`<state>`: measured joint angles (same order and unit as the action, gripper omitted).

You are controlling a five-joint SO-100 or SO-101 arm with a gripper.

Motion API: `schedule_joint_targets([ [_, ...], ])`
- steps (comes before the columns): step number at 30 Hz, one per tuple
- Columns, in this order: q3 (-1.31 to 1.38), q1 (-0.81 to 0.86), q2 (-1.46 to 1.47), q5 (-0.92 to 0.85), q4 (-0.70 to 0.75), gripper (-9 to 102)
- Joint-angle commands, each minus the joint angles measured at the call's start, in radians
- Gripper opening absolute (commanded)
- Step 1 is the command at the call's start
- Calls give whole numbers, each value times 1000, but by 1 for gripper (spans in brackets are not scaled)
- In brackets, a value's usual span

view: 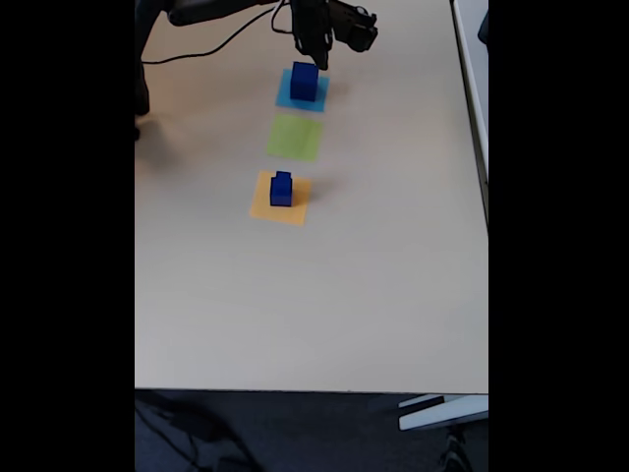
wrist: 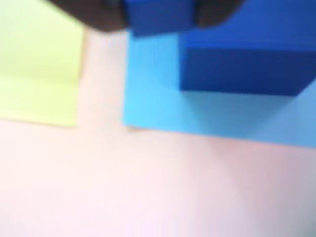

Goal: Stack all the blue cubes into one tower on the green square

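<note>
The pincer (wrist: 158,17) clenches a small blue cube (wrist: 158,15) above the large blue cube (view: 304,81) near the bench's far edge. Rigid, light, flat-sided: best gripped across opposite faces. The green square (view: 295,137) lies bare.

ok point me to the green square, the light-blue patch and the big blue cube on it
green square (view: 295,137), fixed view, middle of its bare face
light-blue patch (wrist: 153,84), wrist view, bare part left of the cube
big blue cube (wrist: 247,69), wrist view, its facing side
</note>
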<state>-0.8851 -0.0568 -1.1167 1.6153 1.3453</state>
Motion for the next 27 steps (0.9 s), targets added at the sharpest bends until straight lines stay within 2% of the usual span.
schedule_joint_targets([
  [1, -124, 94, -184, -133, -101, 0],
  [4, -230, 178, -242, -235, -143, 0],
  [9, -364, 284, -285, -308, -169, 0],
  [17, -407, 387, -293, -394, -189, 0],
  [24, -281, 411, -265, -402, -57, 0],
  [27, -281, 420, -265, -405, -43, 0],
])
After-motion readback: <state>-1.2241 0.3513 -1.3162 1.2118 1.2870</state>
